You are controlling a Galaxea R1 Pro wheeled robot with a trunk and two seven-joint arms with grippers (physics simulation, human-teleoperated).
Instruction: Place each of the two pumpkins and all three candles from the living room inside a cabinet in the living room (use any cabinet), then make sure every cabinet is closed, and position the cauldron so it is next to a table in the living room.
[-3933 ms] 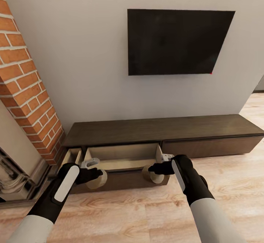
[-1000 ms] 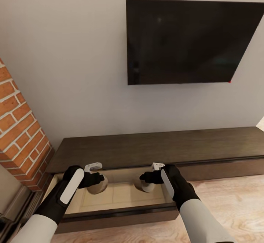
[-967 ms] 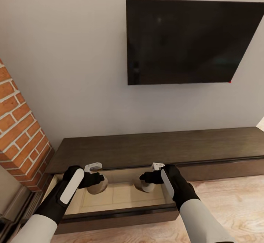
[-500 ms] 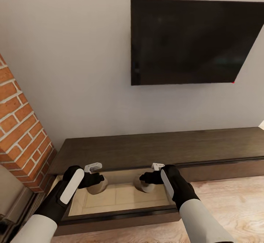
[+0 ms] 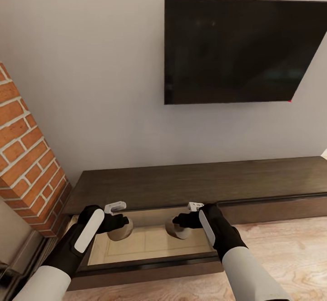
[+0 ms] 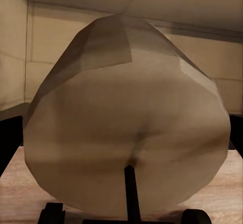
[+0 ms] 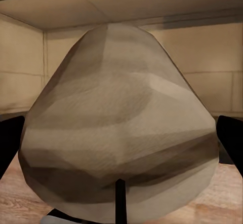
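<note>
Against the living-room wall, under one dark wall TV (image 5: 240, 51) and beside a brick column (image 5: 27, 155): one long low dark-brown cabinet (image 5: 204, 183), its left drawer (image 5: 150, 244) pulled out, pale inside. Wood floor (image 5: 290, 255) to the right.

Two arms reach over the open drawer. Left gripper (image 5: 119, 224) pinches one cream pumpkin (image 5: 121, 231); right gripper (image 5: 182, 223) pinches a second pumpkin (image 5: 180, 231). In each wrist view the pumpkin (image 6: 126, 133) (image 7: 119, 133) sits close between dark finger edges, drawer walls behind it. Both pumpkins hang inside the drawer opening; whether they touch the bottom is hard to judge from this angle.

Step in hand: stowing pumpkins. Next move likely calls for lowering both a little, parting the fingers, lifting clear, later pushing the drawer shut.

Count: pumpkins two, cabinets one, open drawers one, TV one.
</note>
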